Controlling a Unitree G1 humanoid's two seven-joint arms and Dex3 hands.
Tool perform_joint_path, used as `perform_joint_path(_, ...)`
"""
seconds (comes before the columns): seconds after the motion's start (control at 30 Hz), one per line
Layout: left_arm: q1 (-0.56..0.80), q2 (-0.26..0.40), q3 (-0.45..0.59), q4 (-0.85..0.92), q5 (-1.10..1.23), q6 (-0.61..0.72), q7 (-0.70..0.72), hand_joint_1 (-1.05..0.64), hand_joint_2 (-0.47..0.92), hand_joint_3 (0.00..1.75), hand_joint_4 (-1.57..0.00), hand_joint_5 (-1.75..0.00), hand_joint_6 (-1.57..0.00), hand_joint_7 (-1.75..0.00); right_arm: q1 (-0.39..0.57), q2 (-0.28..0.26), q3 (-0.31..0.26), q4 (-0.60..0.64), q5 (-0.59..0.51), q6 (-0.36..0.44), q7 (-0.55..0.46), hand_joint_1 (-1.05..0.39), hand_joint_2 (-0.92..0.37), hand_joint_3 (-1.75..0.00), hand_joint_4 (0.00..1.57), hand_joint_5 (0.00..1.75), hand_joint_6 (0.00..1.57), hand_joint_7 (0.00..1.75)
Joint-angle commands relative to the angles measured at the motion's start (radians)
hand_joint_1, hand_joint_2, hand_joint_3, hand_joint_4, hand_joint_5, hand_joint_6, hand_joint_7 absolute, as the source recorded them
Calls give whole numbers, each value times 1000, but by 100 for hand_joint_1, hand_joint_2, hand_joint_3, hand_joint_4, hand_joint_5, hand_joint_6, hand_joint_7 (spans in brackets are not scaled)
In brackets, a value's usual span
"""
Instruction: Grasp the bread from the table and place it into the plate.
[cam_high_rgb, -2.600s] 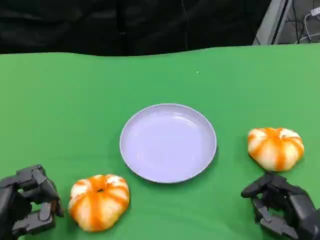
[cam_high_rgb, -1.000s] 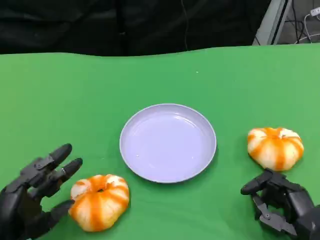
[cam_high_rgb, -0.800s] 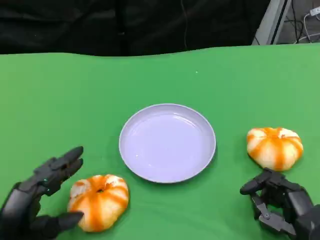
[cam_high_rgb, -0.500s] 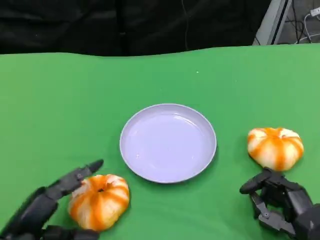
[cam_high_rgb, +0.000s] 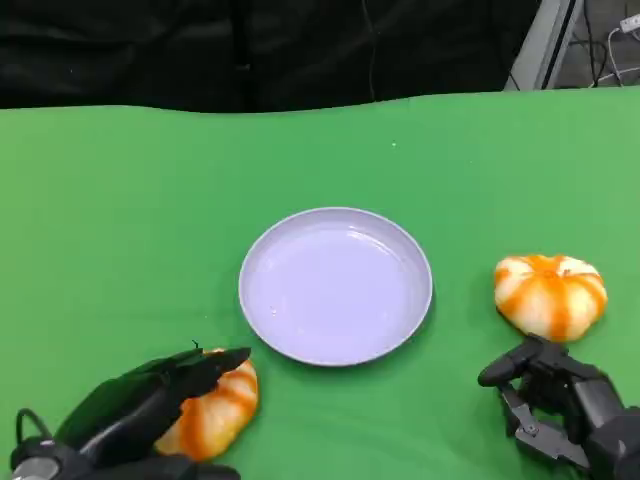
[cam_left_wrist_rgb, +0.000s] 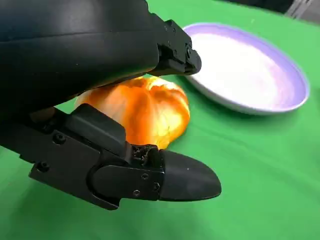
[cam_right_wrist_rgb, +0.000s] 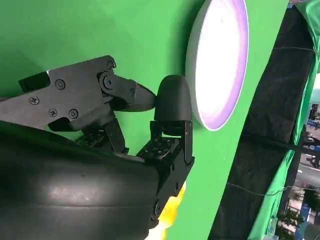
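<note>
On the green table (cam_high_rgb: 120, 200), left hand (cam_high_rgb: 140, 415) straddles bread (cam_left_wrist_rgb: 145, 112).

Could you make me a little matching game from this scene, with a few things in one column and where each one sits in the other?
Things:
1. plate
2. left bun
3. right bun
4. right hand

Places:
A. under the left hand's spread fingers
B. middle of the green table
C. near corner, fingers curled, empty
D. alone beyond the right hand

Pairs: 1-B, 2-A, 3-D, 4-C
</note>
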Motion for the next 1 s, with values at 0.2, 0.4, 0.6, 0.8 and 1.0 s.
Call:
perform_joint_path(0.2, -50, 33, -80, 41, 42, 154, 45, -98, 92, 54, -20, -4, -22, -2, 10, -6, 0, -6, 8, 3, -6, -16, -82, -69, 69, 175, 73, 127)
perform_joint_path(0.4, -57, 38, -106, 44, 38, 235, 55, -94, 92, 53, -26, -5, -24, -2, 11, -8, -5, -3, 23, -5, 9, -15, -82, -69, 69, 175, 73, 127)
perform_joint_path(0.6, -70, 40, -128, 54, 39, 280, 68, -74, 92, 34, -35, -4, -29, -1, 14, -11, -4, -6, 21, -5, 9, -15, -81, -69, 69, 175, 73, 127)
perform_joint_path(0.8, -78, 52, -139, 63, 6, 295, 54, -18, 92, 9, -46, -4, -34, -1, 16, -13, -2, -11, 12, -6, 0, -15, -81, -70, 69, 175, 74, 127)
perform_joint_path(1.0, -76, 71, -152, 34, -12, 331, 26, -5, 91, 9, -47, -2, -35, -1, 15, -12, -3, -11, 14, -2, 1, -15, -81, -70, 70, 175, 74, 127)
